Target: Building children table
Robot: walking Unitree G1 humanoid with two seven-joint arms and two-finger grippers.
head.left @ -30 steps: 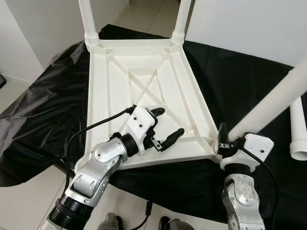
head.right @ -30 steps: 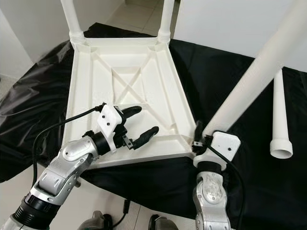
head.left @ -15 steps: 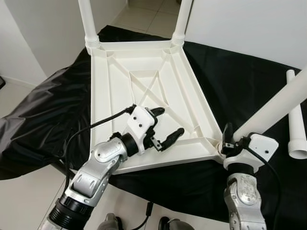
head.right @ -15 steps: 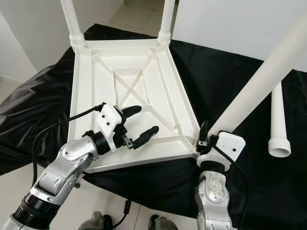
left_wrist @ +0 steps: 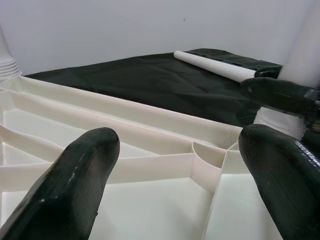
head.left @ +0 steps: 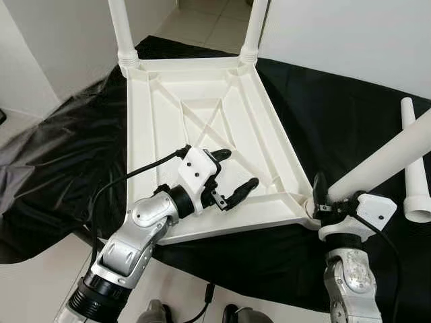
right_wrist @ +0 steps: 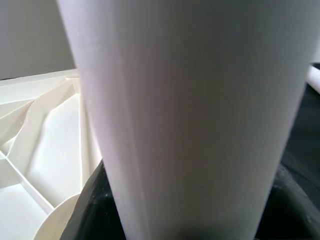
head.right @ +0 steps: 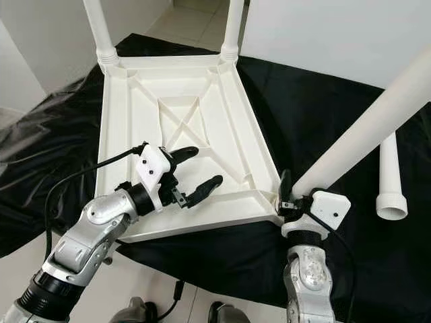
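Right gripper (head.left: 322,202) | jaws clamped on leg (head.left: 380,161), lower right | left gripper (head.left: 232,176) | jaws held apart over upturned tabletop (head.left: 161,128)

Open tabletop underside (head.left: 202,114) between legs (head.left: 121,33)

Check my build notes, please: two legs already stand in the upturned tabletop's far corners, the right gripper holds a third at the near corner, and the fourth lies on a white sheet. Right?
One slip: the spare leg lies on a black sheet, as the right eye view shows. The rest holds.
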